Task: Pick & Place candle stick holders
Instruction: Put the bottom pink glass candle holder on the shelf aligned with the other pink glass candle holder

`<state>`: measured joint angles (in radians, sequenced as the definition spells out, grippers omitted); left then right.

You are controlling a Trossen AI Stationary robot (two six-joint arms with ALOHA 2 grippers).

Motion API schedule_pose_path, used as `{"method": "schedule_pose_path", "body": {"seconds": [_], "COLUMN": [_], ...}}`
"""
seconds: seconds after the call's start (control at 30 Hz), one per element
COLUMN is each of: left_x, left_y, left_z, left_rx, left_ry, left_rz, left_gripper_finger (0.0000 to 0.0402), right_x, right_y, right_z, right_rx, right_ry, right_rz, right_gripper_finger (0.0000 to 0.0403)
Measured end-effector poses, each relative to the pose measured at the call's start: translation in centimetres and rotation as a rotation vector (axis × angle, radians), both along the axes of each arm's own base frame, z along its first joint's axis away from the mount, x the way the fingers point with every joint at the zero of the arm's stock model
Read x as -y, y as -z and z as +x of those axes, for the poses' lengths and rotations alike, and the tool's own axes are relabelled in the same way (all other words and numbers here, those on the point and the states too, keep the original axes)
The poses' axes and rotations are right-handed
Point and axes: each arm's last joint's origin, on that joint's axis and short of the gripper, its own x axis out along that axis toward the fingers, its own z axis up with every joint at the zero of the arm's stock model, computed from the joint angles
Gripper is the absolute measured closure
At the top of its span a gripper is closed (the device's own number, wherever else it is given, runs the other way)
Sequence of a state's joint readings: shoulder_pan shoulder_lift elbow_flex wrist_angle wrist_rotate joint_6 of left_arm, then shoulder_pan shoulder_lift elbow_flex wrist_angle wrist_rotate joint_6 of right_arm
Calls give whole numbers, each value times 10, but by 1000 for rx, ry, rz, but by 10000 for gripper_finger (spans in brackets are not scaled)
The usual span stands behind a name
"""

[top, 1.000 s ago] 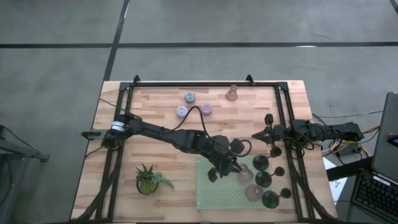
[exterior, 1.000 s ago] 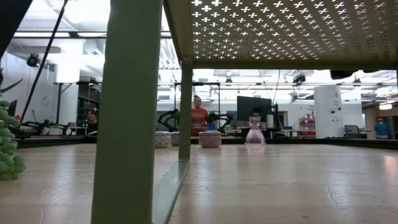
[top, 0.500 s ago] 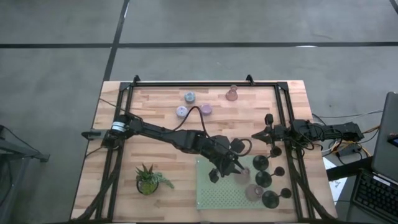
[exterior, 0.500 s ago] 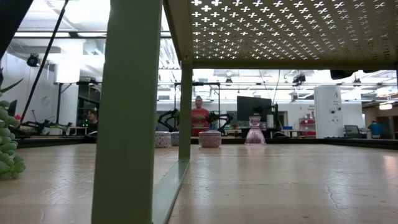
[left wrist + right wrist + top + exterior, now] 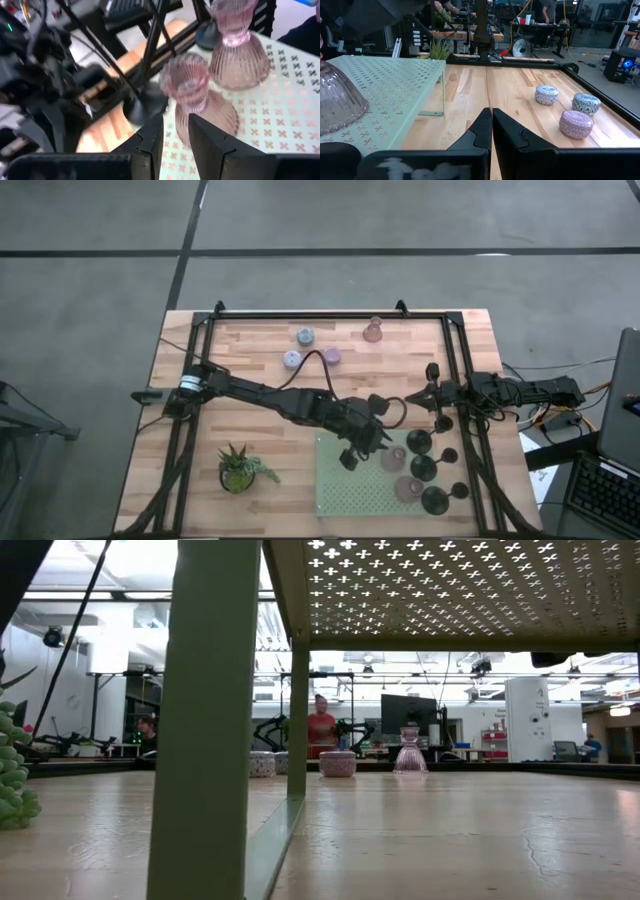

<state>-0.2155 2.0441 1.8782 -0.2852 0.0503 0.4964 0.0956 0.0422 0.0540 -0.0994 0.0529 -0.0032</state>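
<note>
Two pink bell-shaped candle stick holders stand upright on their wide bases on the pale-green perforated shelf. Several black round-based holders stand on its right part. My left gripper hovers over the shelf, open by a narrow gap, just short of the nearer pink holder. Another pink holder and three short lilac and pale-blue ones stand on the wood at the far side. My right gripper waits, shut, at the table's right edge.
A small green potted plant stands on the table left of the shelf. A black frame runs round the tabletop. The shelf's green legs fill the low view. People show in the room beyond the table.
My left gripper has rolled at the wrist while staying over the shelf. Its fingers have come away from the nearer pink holder, which stays upright on the shelf.
</note>
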Motion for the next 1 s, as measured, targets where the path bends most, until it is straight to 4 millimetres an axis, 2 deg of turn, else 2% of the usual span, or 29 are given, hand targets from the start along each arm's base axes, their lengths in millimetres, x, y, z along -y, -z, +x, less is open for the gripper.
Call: {"method": "schedule_pose_path", "body": {"seconds": [0.3, 0.7, 1.0], "left_x": [-1, -4, -1], "left_y": [22, 52, 59], "left_z": [-3, -2, 3], "left_rx": [-105, -74, -62], "left_ry": [-58, -115, -79], "left_rz": [-88, -131, -188], "left_gripper_finger": [307, 307, 307], "right_x": [0, 0, 0], "right_y": [0, 0, 0], "right_z": [0, 0, 0], "right_rx": [0, 0, 0], "right_ry": [0, 0, 1], "right_rz": [0, 0, 0], "right_gripper_finger": [394, 394, 394]}}
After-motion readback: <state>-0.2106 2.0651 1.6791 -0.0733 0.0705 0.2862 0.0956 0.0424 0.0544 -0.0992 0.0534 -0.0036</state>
